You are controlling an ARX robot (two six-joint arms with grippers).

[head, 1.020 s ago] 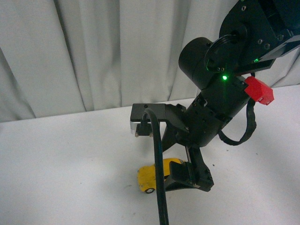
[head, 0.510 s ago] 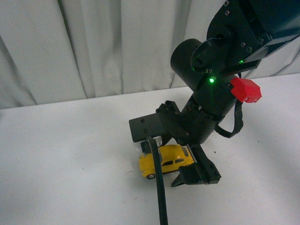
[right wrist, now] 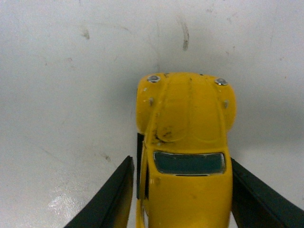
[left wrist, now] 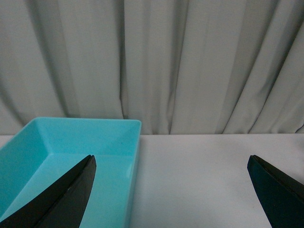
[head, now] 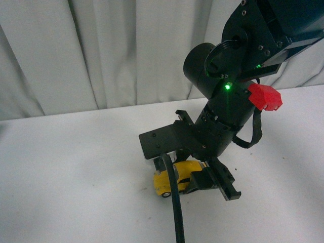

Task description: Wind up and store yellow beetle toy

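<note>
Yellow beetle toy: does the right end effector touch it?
Cannot tell. In the right wrist view the end effector's fingers flank the toy closely; neither contact nor gap is plain.

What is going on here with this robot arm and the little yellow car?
The robot's right arm is bent down over the yellow beetle toy, which sits on the white table. The right gripper has one finger on each side of the car, very close to it, but a firm grip cannot be confirmed. The left gripper hangs open and empty near a teal box. The car is not yet in the box.
</note>
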